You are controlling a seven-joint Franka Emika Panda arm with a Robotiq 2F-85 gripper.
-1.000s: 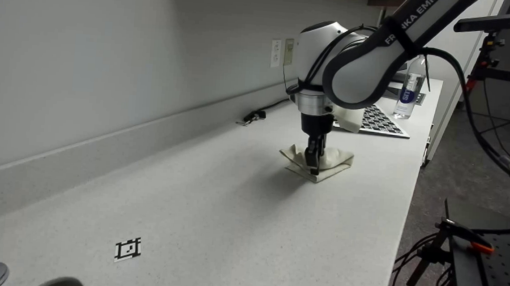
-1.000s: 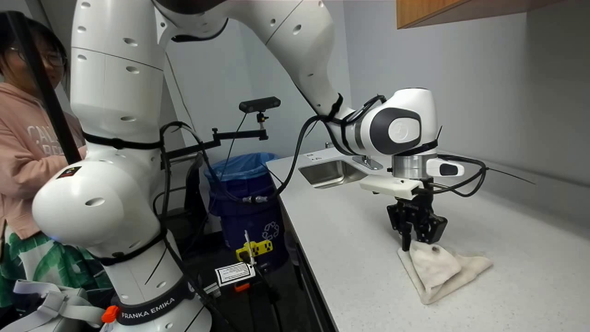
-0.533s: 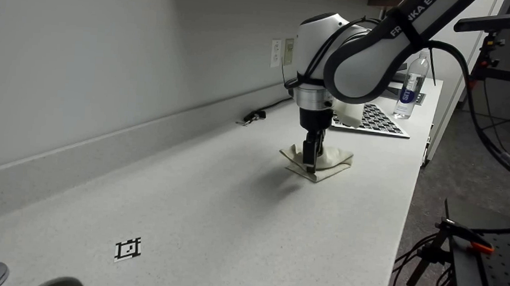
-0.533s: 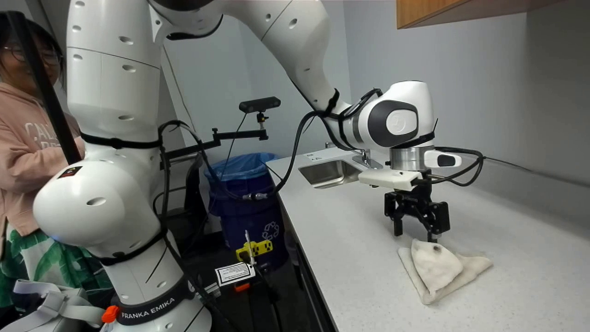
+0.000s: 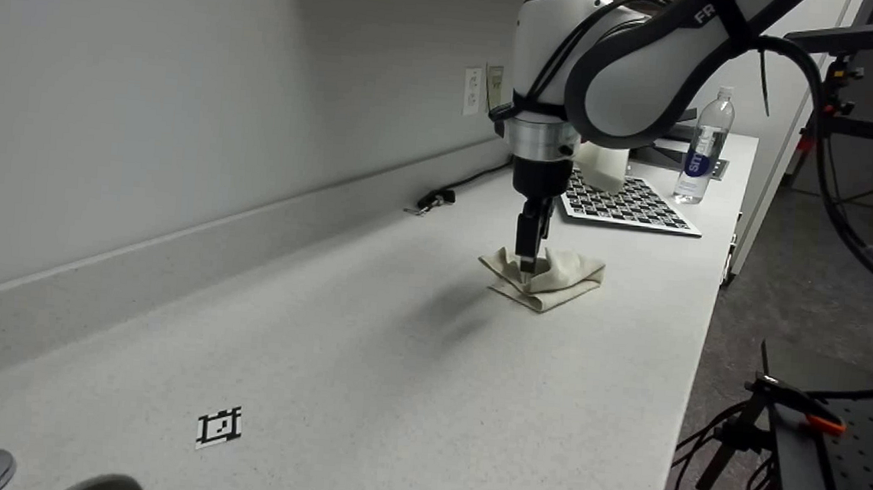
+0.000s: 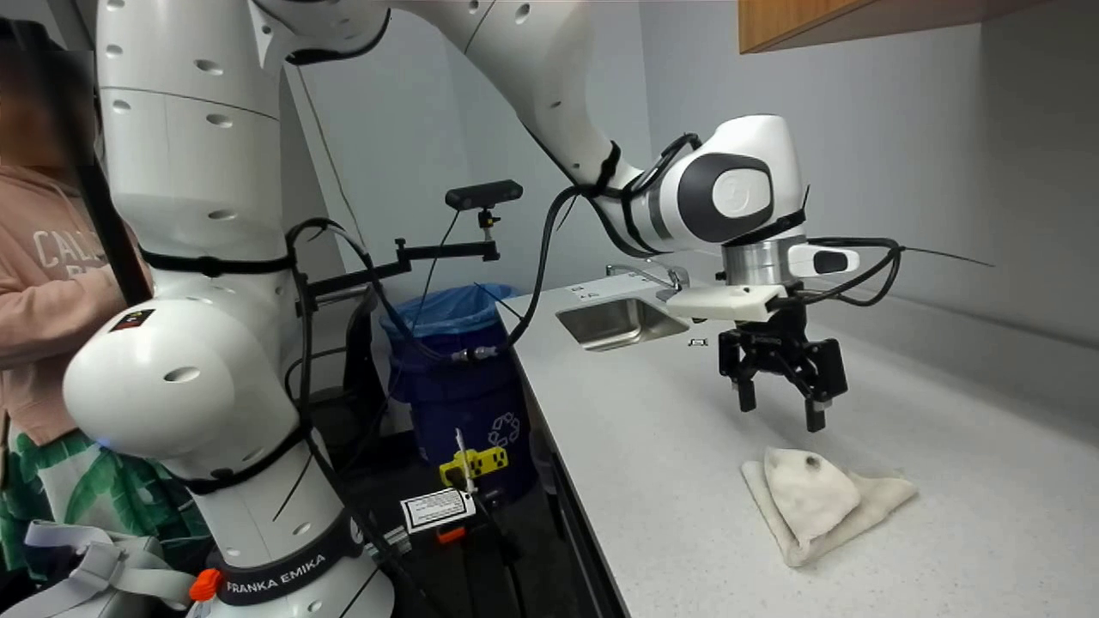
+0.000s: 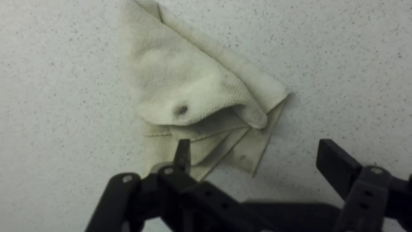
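The gripper (image 6: pixel 780 412) is standing spread wide, gripping nothing; the cloth (image 7: pixel 206 80) is lying below, clear of the fingers (image 7: pixel 334 158). Sideways travel is probably calling for extra height above the raised fold (image 6: pixel 807 496).

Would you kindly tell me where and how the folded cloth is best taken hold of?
I would pinch the cloth by the raised lip of its top flap, near the dark spot, coming down from above on the lip's open side. There it arches off the lower folds, probably leaving room to slip underneath. The end effector hangs open above.
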